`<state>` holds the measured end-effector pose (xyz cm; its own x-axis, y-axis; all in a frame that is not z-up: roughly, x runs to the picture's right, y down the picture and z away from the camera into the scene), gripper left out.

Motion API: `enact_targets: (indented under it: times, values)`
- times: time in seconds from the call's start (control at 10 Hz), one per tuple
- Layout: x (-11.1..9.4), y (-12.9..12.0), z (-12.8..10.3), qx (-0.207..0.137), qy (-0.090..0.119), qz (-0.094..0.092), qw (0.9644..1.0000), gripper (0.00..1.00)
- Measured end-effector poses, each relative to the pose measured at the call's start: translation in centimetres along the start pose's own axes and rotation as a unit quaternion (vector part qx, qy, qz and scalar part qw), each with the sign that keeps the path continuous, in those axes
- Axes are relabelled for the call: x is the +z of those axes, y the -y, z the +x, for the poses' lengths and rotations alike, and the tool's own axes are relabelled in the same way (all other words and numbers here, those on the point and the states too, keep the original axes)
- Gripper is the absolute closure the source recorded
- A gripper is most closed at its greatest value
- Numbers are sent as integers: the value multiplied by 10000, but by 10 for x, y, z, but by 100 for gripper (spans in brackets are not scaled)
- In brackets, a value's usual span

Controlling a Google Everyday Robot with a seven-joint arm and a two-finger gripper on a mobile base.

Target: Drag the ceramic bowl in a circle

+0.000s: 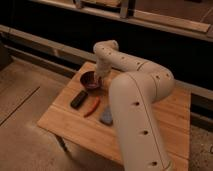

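Lab-like space — wooden table (61,118), speckled floor (25,142)

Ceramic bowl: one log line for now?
gripper: at rim of ceramic bowl | bowl: upright, far-left part of table | black block: in front, apart

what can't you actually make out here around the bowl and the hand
1. Camera view: the hand sits at the ceramic bowl's right rim; whether it holds the rim is lost in shadow under the wrist.
2. Camera view: the bowl's contents, too dark to tell.
3. Camera view: the blue-grey object's right edge, covered by the arm.
4. Camera view: the table's near right corner, cut off by the bottom edge.
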<state>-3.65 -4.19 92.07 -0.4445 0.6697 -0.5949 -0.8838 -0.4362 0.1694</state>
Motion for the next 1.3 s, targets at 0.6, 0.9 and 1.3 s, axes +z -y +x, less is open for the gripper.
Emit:
enact_targets:
  times: [0.6,0.9,1.3]
  values:
    - [-8,-17,4,-468,253,45,9986,100]
    - [-19,-32,18,-774,384,1,9963,100]
    - [-22,-22,23,-676,444,40,9967,100]
